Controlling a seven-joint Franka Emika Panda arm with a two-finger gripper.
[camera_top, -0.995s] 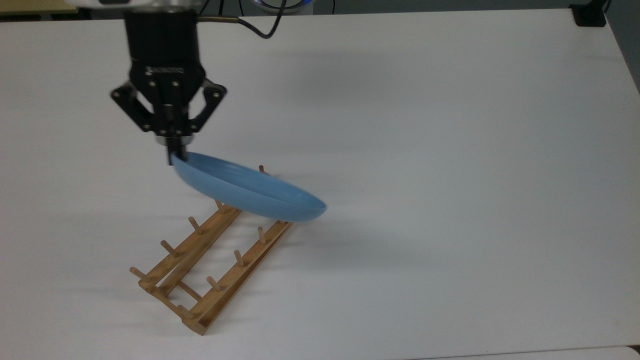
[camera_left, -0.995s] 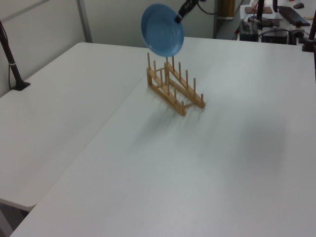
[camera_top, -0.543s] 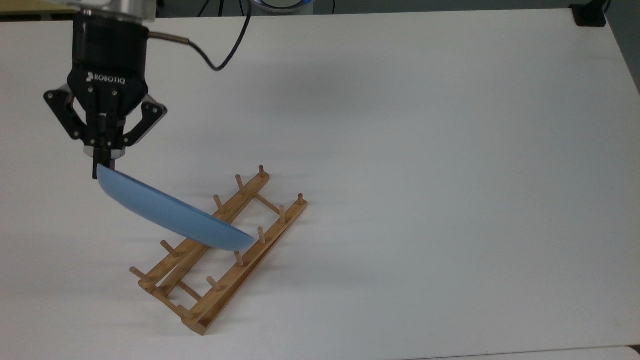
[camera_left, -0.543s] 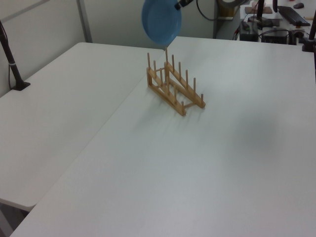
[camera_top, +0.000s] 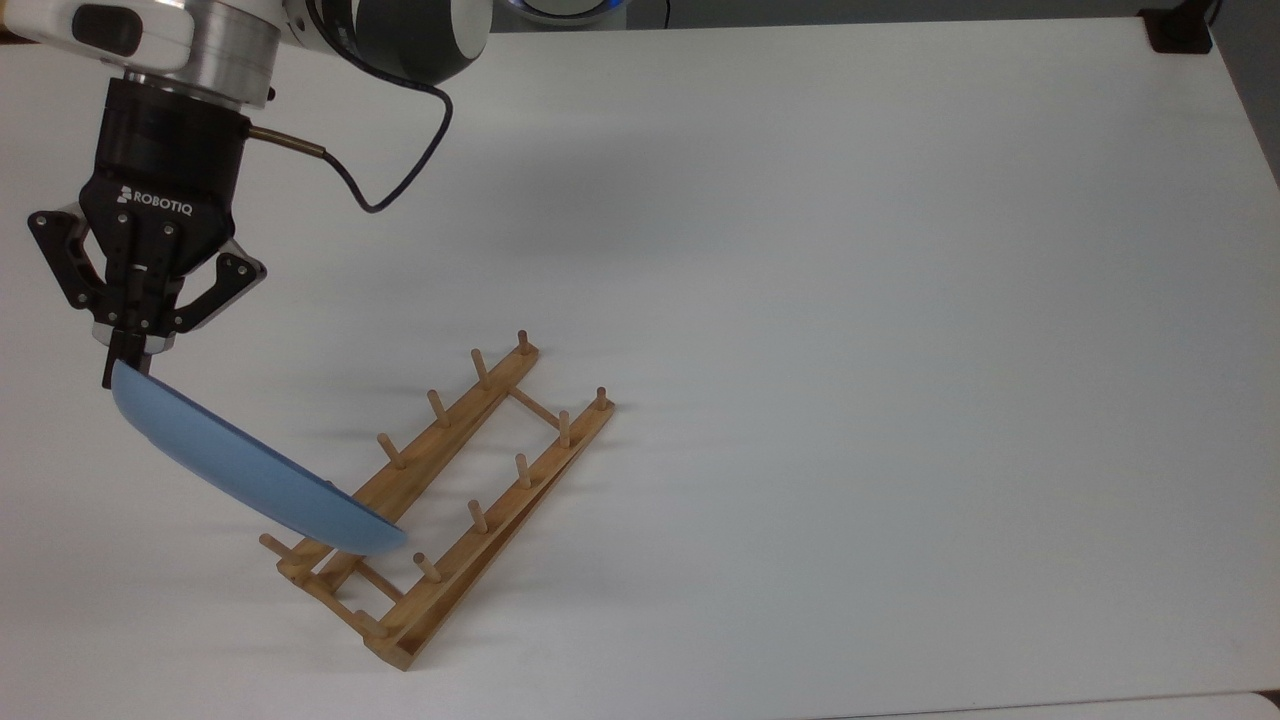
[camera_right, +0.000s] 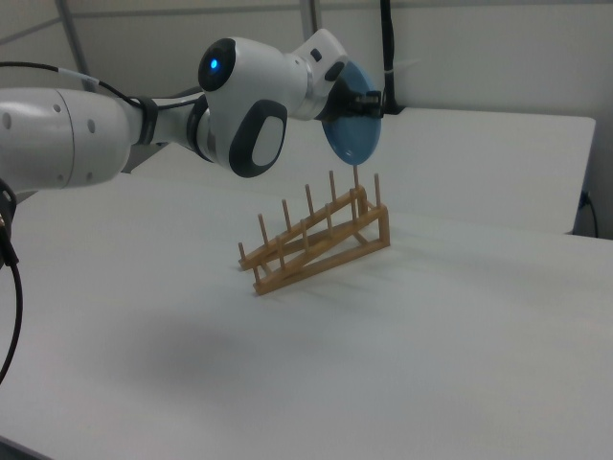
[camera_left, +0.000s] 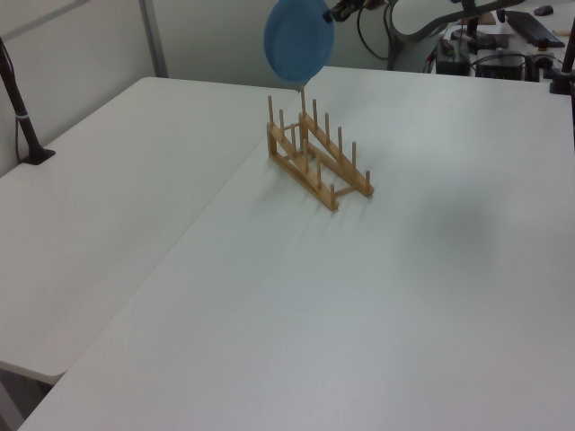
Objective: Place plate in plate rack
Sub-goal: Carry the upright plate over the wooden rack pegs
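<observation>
White arm (camera_right: 67, 134), black ROBOTIQ claw (camera_top: 125, 362), blk cable (camera_top: 370, 190).

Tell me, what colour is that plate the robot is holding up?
Light blue, plain and glossy. The plate shows best in the top view, held by its rim in the gripper.

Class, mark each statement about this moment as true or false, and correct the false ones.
1. The gripper grips the blue plate by its rim. True.
2. The plate lies flat on the table. False: it hangs tilted in the air above one end of the rack.
3. The wooden rack holds no plate between its pegs. True.
4. The rack's pegs lie level with the table. False: they stand upright in two rows.
5. A second plate sits beside the rack. False: the table bears just the rack.
</observation>
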